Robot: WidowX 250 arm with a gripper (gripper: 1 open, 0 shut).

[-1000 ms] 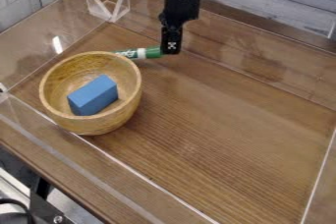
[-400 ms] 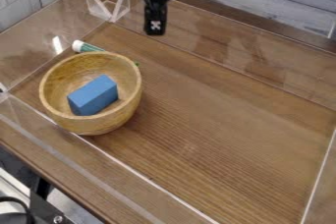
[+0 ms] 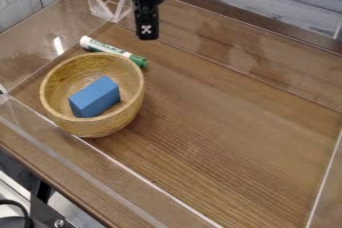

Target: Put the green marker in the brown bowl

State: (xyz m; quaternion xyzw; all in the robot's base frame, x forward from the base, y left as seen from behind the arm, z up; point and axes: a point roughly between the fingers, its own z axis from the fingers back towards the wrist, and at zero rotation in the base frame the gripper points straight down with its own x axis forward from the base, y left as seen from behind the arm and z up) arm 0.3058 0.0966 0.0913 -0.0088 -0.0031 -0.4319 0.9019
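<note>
**Green marker lies outside the bowl, end effector empty above it**

Green marker (image 3: pixel 112 52) rests flat on the tabletop (image 3: pixel 241 102), just behind the brown bowl (image 3: pixel 54 107) and close to its far rim, perhaps touching it; contact cannot be confirmed. It lies on a slant, one end toward the back left and its green cap pointing toward the right. It is not inside the bowl. A blue block (image 3: pixel 92 97) already occupies the bowl's floor.

The end effector (image 3: pixel 144 30) hangs above the tabletop behind the marker, pointing down, and carries nothing. How far apart its jaws stand cannot be made out at this size, though no object sits between them.

Judging from this layout, the task remains undone and a fresh pickup is needed. Several things could spoil it:

- The marker is round and slim, so a touch from one finger before the other could roll it away or push it under the bowl's curved side.
- Descending so near the thick rim risks striking the bowl and shoving it across the smooth wood.
- A grasp near one end could let the marker pivot and slip out in transit.
- On release, the marker may land on the block and end up propped across the rim instead of settling inside.
</note>
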